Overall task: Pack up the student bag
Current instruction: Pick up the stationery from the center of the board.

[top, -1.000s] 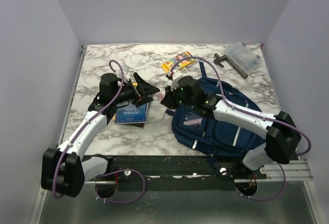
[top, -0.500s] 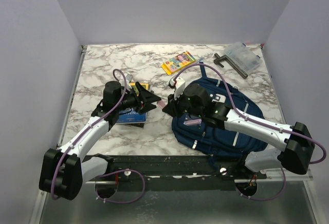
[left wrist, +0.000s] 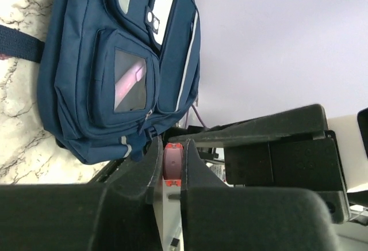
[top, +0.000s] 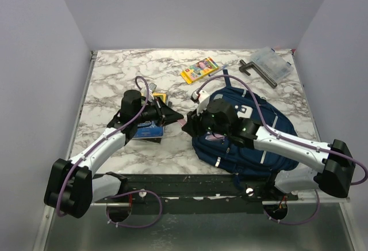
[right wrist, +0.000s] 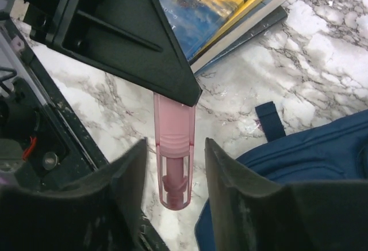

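Pink tube [right wrist: 172,125] pinched by left claw [left wrist: 171,150] (right claw [right wrist: 173,162] parted around it).

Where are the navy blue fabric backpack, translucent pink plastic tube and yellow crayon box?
navy blue fabric backpack [top: 236,156], top external view, lower front panel.
translucent pink plastic tube [right wrist: 172,147], right wrist view, mid-barrel.
yellow crayon box [top: 199,69], top external view, printed top face.

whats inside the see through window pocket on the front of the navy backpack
Through the clear window pocket of the navy blue fabric backpack shows a slim pale pink object, lying slanted. Anything beyond the window is hidden by navy fabric.
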